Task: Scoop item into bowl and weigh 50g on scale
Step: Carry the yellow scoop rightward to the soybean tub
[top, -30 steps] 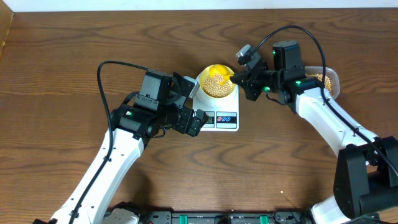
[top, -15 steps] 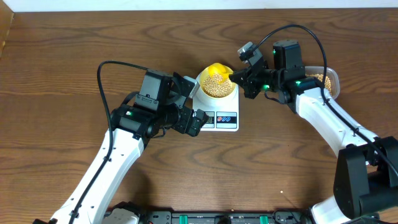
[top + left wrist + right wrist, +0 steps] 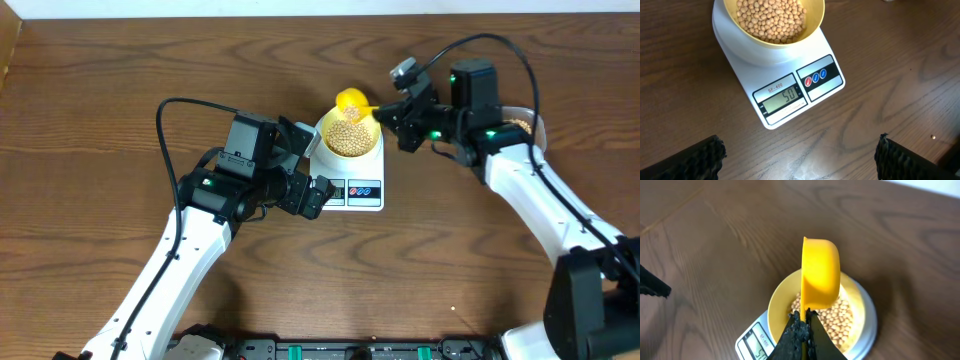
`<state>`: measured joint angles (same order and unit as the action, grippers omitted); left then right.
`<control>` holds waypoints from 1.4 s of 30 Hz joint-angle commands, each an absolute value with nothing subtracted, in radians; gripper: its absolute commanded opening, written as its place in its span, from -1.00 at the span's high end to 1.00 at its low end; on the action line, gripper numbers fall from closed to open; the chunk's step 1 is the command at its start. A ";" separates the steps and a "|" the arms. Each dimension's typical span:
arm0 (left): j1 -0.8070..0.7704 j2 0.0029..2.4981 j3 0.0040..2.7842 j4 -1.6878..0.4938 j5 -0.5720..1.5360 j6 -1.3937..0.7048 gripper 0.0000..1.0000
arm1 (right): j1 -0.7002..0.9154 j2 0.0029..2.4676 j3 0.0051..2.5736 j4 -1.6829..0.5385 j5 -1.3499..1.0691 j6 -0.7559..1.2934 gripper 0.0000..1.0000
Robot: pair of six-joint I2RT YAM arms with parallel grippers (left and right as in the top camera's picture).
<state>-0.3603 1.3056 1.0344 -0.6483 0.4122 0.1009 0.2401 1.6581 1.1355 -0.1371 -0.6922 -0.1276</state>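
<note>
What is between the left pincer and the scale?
Only bare wooden table, no things. The left wrist view shows it between the left pincer and the scale.

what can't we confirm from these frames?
1. scoop inside: the right wrist view shows only its back, and it is too small overhead. Empty or not: cannot tell.
2. clear container: overhead, mostly hidden under the right arm; fill level unknown.
3. scale display: too small overhead, cut off by the bottom edge in the right wrist view; legible only in the left wrist view.
4. bowl far rim: cut off by the top edge in the left wrist view.
</note>
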 commanded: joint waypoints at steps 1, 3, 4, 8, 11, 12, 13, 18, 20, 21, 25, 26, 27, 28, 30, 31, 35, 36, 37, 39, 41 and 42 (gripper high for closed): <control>-0.361 1.308 1.034 -0.649 0.406 0.096 -0.96 | 0.203 1.612 1.141 -0.135 -0.710 -0.070 0.98; -0.361 1.308 1.034 -0.649 0.406 0.096 -0.96 | 0.183 1.608 1.141 -0.134 -0.710 -0.027 0.98; -0.361 1.308 1.034 -0.649 0.406 0.096 -0.96 | 0.173 1.608 1.141 -0.134 -0.712 -0.001 0.98; -0.361 1.308 1.034 -0.649 0.406 0.096 -0.96 | 0.122 1.607 1.141 -0.134 -0.795 0.102 0.98; -0.361 1.308 1.034 -0.649 0.406 0.096 -0.96 | 0.068 1.607 1.141 -0.153 -0.849 0.113 0.98; -0.361 1.308 1.034 -0.649 0.406 0.096 -0.96 | 0.044 1.607 1.141 -0.165 -0.849 0.130 0.98; -0.361 1.308 1.034 -0.649 0.406 0.096 -0.96 | 0.022 1.607 1.141 -0.177 -0.849 0.148 0.98; -0.361 1.308 1.034 -0.649 0.406 0.096 -0.96 | -0.089 1.607 1.141 -0.223 -0.888 0.187 0.98; -0.361 1.308 1.034 -0.649 0.406 0.096 -0.96 | -0.130 1.607 1.141 -0.230 -0.936 0.187 0.98; -0.361 1.308 1.034 -0.649 0.406 0.096 -0.96 | -0.148 1.606 1.141 -0.233 -0.955 0.189 0.98; -0.361 1.308 1.034 -0.649 0.406 0.096 -0.96 | -0.237 1.594 1.141 -0.259 -0.960 0.247 0.97; -0.361 1.308 1.034 -0.649 0.406 0.096 -0.96 | -0.257 1.591 1.141 -0.268 -0.960 0.247 0.97; -0.361 1.308 1.034 -0.649 0.406 0.096 -0.96 | -0.292 1.583 1.141 -0.290 -0.960 0.247 0.97; -0.361 1.308 1.034 -0.649 0.406 0.096 -0.96 | -0.311 1.579 1.141 -0.305 -0.960 0.247 0.97; -0.361 1.308 1.034 -0.649 0.406 0.096 -0.96 | -0.360 1.570 1.141 -0.343 -0.959 0.247 0.97; -0.361 1.308 1.034 -0.649 0.406 0.096 -0.96 | -0.399 1.565 1.141 -0.377 -0.950 0.246 0.97; -0.361 1.308 1.034 -0.649 0.406 0.096 -0.96 | -0.497 1.564 1.141 -0.472 -0.899 0.246 0.98; -0.361 1.308 1.034 -0.649 0.406 0.096 -0.96 | -0.509 1.564 1.141 -0.484 -0.886 0.246 0.97; -0.361 1.308 1.034 -0.649 0.406 0.096 -0.96 | -0.524 1.564 1.141 -0.498 -0.866 0.246 0.97; -0.361 1.308 1.034 -0.649 0.406 0.096 -0.96 | -0.548 1.564 1.141 -0.537 -0.824 0.246 0.97; -0.361 1.308 1.034 -0.649 0.406 0.096 -0.96 | -0.553 1.564 1.141 -0.586 -0.760 0.246 0.97; -0.361 1.308 1.034 -0.649 0.406 0.096 -0.96 | -0.552 1.564 1.141 -0.611 -0.725 0.246 0.98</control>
<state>-0.3603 1.3056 1.0344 -0.6483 0.4122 0.1009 -0.5526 1.5833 1.1362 -0.5819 -0.8104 0.2459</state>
